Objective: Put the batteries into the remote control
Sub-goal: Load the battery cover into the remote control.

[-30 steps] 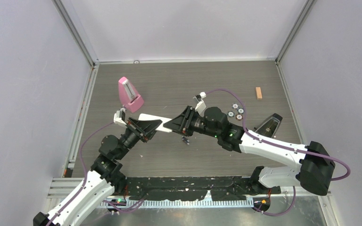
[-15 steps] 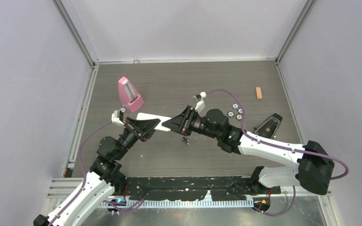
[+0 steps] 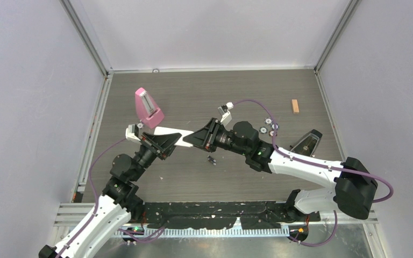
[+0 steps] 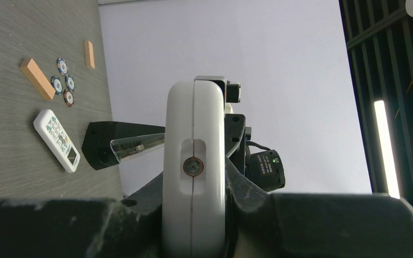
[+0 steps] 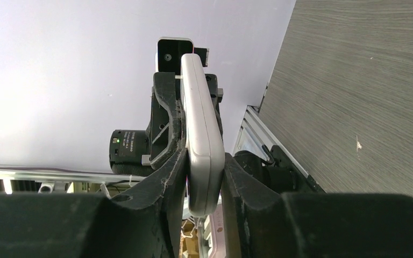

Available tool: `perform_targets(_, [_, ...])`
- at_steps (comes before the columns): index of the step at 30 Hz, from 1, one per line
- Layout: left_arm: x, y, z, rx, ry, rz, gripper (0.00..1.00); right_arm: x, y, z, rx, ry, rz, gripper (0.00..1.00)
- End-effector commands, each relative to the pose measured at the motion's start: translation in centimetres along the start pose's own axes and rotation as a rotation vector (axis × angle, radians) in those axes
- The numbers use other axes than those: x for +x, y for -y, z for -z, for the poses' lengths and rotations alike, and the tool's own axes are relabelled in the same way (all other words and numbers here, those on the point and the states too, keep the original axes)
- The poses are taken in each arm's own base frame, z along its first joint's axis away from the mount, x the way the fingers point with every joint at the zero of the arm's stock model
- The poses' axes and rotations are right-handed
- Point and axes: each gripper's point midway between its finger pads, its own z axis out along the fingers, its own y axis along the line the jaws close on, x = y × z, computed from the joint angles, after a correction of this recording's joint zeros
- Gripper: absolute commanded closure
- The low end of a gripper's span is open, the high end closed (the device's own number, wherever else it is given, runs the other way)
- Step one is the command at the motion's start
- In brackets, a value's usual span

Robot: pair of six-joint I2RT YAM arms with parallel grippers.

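Left gripper (image 3: pixel 176 142): pressed tight on one end of the remote (image 3: pixel 168 131).
Right gripper (image 3: pixel 193 141): clamped on the other end.
Remote: held up off the table (image 3: pixel 220 91), between both grippers.
Batteries (image 3: pixel 211 159): seen as small dark bits on the table, close beside the right gripper.

The right end effector (image 5: pixel 204 177) clamps the white remote control (image 5: pixel 199 118) edge-on between its black fingers (image 5: pixel 161 183). The left end effector (image 5: pixel 189 105) grips its far end. A grey wood-grain surface (image 5: pixel 355 107) lies at right.
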Motion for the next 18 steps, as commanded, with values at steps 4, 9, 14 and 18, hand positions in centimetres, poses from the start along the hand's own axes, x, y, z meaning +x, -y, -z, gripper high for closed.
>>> perform_targets(4, [4.2, 5.9, 1.8, 0.184, -0.226, -0.019, 1.0, 2.4, 2.2, -0.2, 0.075, -0.086, 0.068, 0.57])
perform_targets(9, [3.0, 4.7, 1.7, 0.141, -0.151, 0.026, 1.0, 1.9, 1.6, 0.7, 0.065, -0.056, 0.074, 0.52])
perform_targets(14, [2.5, 3.5, 1.9, 0.107, -0.122, 0.034, 1.0, 1.5, 0.0, 1.4, 0.014, -0.036, 0.089, 0.33])
perform_targets(18, [2.5, 3.1, 2.0, 0.098, -0.115, 0.03, 1.0, 1.0, -2.1, 2.7, -0.043, -0.012, 0.121, 0.16])
